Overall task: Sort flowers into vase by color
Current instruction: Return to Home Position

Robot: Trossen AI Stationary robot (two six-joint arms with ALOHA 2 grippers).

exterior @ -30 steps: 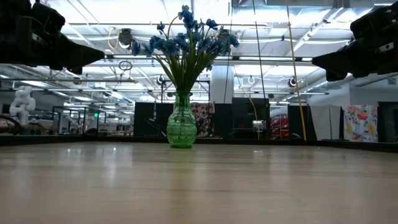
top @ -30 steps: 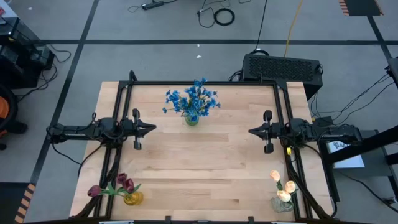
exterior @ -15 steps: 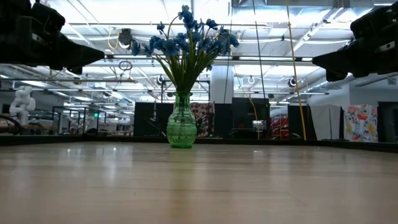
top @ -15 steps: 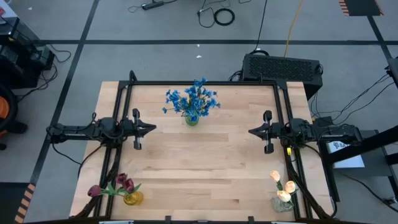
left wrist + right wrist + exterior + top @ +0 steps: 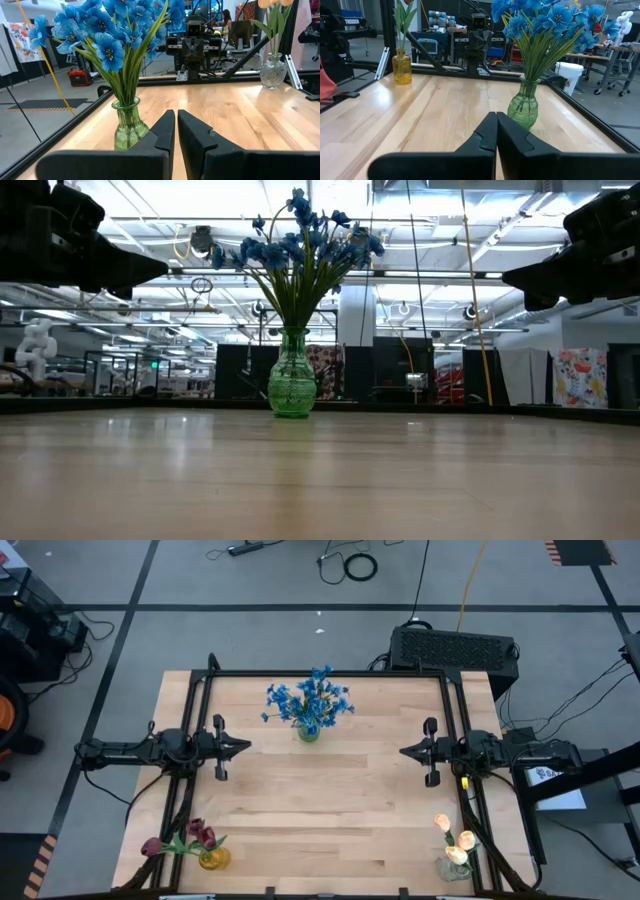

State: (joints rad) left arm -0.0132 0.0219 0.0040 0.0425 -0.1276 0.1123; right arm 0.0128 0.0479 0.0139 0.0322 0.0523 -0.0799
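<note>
High view, table read as a clock face with 6 o'clock at the near edge.

Near edge: dark red tulips in a yellow vase at 7 o'clock. Cream-yellow tulips in a clear vase at 5 o'clock.

Mid-table: left gripper at 9 o'clock and right gripper at 3 o'clock, raised and facing each other. Both pairs of jaws are drawn together, the left showing only a hairline gap, and neither holds anything.

Far edge: blue flowers upright in the green vase at 12 o'clock.

Hazards, as judged: the sort appears complete, so the remaining risk lies in arm travel. The blue bunch is wide and top-heavy on a narrow base, and a sweep towards 12 o'clock could catch its heads and tip the vase. One red tulip leans out past the corner beside the left arm's frame, where a cable or link could snag it.

Relative to the jaws: the blue flowers stand well apart from both, at 2 o'clock from the left gripper and 10 o'clock from the right.
</note>
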